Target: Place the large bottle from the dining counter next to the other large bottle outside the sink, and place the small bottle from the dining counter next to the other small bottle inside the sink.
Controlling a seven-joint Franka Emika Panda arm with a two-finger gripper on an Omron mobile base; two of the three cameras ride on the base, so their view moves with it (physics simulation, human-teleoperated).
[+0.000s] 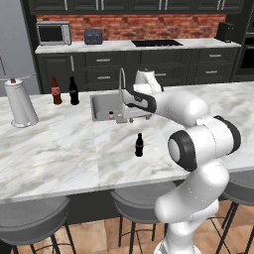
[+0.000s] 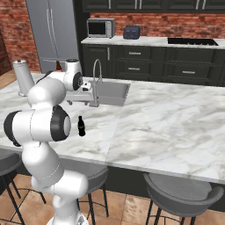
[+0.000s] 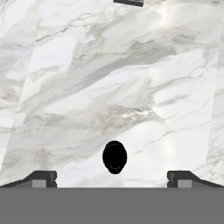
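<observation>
One small bottle [image 3: 114, 156] stood upright on the counter [image 1: 59, 154] below the open gripper [image 3: 112, 178], which should descend straight and close around its neck.

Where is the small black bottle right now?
The small black bottle stands upright on the marble dining counter, on the stool side of the sink, apart from it.

Glossy blk small bottle [image 1: 139, 145], veined marble dining counter [image 1: 59, 149]

Two base cameras look forward and down from behind the arm, sharing the dining counter [image 1: 59, 149]; the hand camera looks straight down from close above it.
</observation>
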